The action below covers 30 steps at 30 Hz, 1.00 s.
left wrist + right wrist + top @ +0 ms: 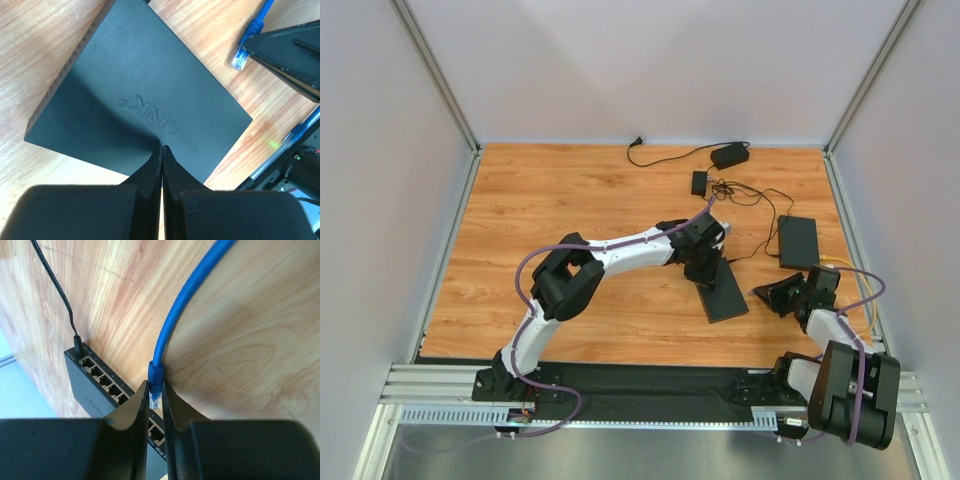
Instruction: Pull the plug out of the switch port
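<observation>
Closest to the arm bases, the right gripper (154, 386) pinches a small blue plug (155, 374) with a clear tip, one finger on each side. The plug is out of its hole. It hangs just beside the row of sockets, and the left wrist view shows bare wood between plug and box. The round blue cable (190, 295) curves away behind it. I think the gripper holds the plug by its sides so it can slide straight out.

A bit farther is the flat black plastic switch (725, 292). It lies flat on the brown wooden table (570, 200). The left gripper (161, 148) has its fingers pressed together with nothing between them. The tips push down on the top of the switch. I think that is to keep the box from sliding when the plug gets pulled.

The long side of the switch runs from near to far, and its near end leans a little to the right. The sockets face right, toward the right gripper. The plug's clear tip points at the sockets, so the plug lies across the switch's long side. A thin black wire (55, 285) goes into the far end.

Farther back lie a plain black slab (798, 242) and a black power brick (729, 155)
</observation>
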Motion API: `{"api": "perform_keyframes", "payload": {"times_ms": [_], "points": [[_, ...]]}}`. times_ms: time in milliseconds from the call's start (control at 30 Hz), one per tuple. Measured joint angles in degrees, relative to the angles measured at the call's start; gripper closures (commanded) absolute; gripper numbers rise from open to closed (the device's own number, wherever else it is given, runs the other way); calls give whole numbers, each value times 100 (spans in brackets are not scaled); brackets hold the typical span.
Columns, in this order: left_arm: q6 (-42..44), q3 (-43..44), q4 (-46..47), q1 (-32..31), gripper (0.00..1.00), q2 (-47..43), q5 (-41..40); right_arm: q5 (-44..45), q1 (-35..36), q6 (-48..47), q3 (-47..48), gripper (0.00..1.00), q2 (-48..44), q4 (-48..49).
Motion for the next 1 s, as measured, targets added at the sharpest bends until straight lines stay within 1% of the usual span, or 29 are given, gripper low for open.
{"api": "perform_keyframes", "payload": {"times_ms": [167, 200, 300, 367, 433, 467, 600, 633, 667, 733, 800, 900, 1000], "points": [[4, -44, 87, 0, 100, -2, 68, 271, 0, -96, 146, 100, -74, -280], [13, -52, 98, 0, 98, -11, 68, 299, 0, -153, 157, 100, -131, -369], [61, -81, 107, -4, 91, -52, 33, 352, 0, -365, 168, 100, -616, -778], [111, -101, 37, -9, 85, -98, -26, 354, 0, -549, 262, 100, -1165, -1202], [160, -116, -101, -9, 79, -170, -127, 350, 4, -702, 476, 100, -1646, -1620], [186, -142, -164, -9, 73, -223, -184, 334, 4, -758, 629, 100, -1893, -1834], [278, -249, -509, -7, 64, -564, -393, 203, 28, -811, 1126, 100, -2756, -2586], [289, -271, -597, -7, 63, -713, -452, 170, 44, -809, 1209, 100, -2889, -2723], [299, -282, -673, -9, 59, -909, -533, 138, 90, -800, 1309, 100, -3042, -2881], [339, -313, -802, -9, 55, -1399, -704, 79, 247, -765, 1550, 100, -3226, -3213], [372, -369, -870, -9, 52, -2063, -933, 66, 509, -737, 1926, 100, -3176, -3477], [411, -470, -949, -7, 48, -2992, -1316, 120, 1091, -726, 2599, 100, -2811, -3589], [461, -651, -1056, -7, 45, -3899, -1814, 479, 2197, -723, 3320, 100, -2203, -3523]]}}
